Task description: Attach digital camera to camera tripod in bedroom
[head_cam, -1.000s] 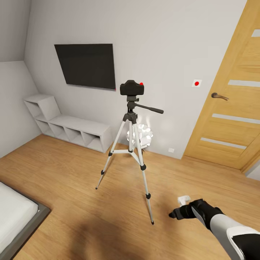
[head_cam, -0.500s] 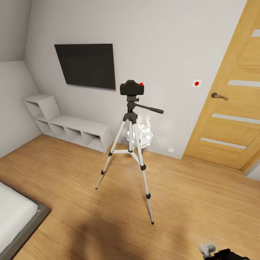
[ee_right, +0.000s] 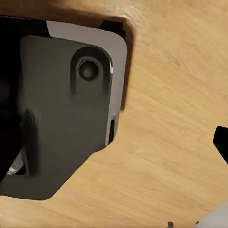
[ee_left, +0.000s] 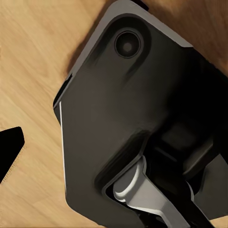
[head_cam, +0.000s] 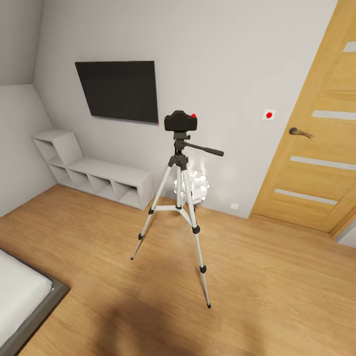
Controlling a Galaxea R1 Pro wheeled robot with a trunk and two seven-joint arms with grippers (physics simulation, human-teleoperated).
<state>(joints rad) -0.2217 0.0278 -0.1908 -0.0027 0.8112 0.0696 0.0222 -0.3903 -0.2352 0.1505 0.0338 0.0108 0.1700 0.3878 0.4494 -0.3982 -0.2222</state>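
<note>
At the near left, the corner of the bed (head_cam: 22, 291) juts into the wood floor (head_cam: 257, 277). A grey shelf (head_cam: 106, 180) and a black TV (head_cam: 118, 90) line the far wall. Mid-room, the camera (head_cam: 181, 120) sits on top of the tripod (head_cam: 179, 207), with open floor around its spread legs. The oak door (head_cam: 321, 143) stands on the right. Whether either gripper is open or closed cannot be told.

Head view: high vantage, facing forward and down into the bedroom; camera tripod (head_cam: 179, 207) near centre, door (head_cam: 316, 133) at 3 o'clock, bed (head_cam: 20, 296) at 8 o'clock. Left and right wrist views: each looks down at close range past a dark robot housing (ee_left: 133, 118) onto the wood floor (ee_right: 175, 142). Floor is common to all three.
</note>
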